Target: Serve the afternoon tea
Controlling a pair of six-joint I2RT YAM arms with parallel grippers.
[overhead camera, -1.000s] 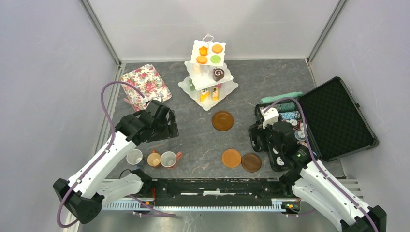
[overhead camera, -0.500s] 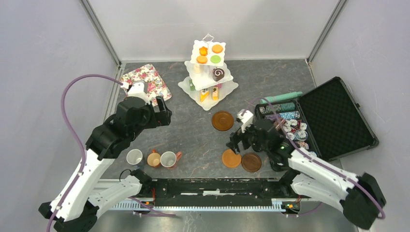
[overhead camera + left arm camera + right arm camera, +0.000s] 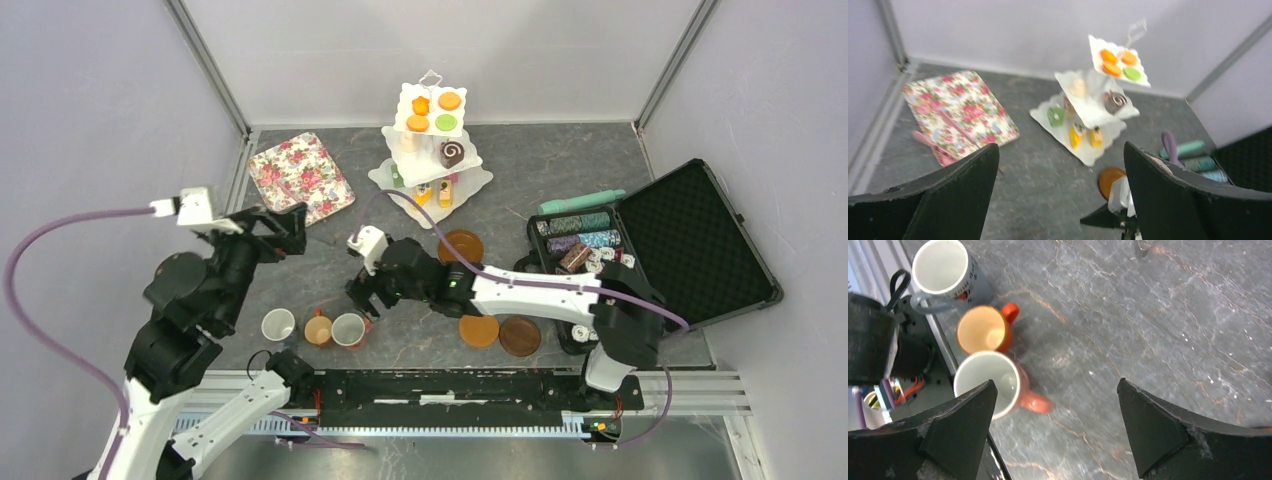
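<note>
The left hand [image 3: 285, 222] hangs raised over the 9 o'clock side of the bench [image 3: 560, 170]. It is released, its fingers spread wide with nothing between them, and it aims toward the far wall. Just beyond it, at 10 o'clock, lies the floral tray [image 3: 300, 178].

At 7 o'clock, near the front edge, 3 mugs stand upright in a close row: a white-grey mug [image 3: 278, 325], a small orange mug [image 3: 318, 328] and a coral mug [image 3: 349, 329] whose handle points toward 3 o'clock. The right arm stretches across the bench from 4 o'clock. The right hand [image 3: 1055, 430] hangs just beyond the coral mug, released and grasping nothing.

At 12 o'clock stands the white 3-tier stand [image 3: 480, 183] with the toy cakes on it: orange and green rounds [image 3: 434, 112] on top, a chocolate swirl [image 3: 452, 154] in the middle, yellow slices [image 3: 432, 195] at the bottom.

3 saucers lie bare. The centre saucer [image 3: 461, 249] sits partly under the right arm. The orange saucer [image 3: 479, 328] and the brown saucer [image 3: 520, 336] lie side by side at 5 o'clock.

At 3 o'clock the black case [image 3: 700, 240] lies open, with patterned rolls and spools in it.
</note>
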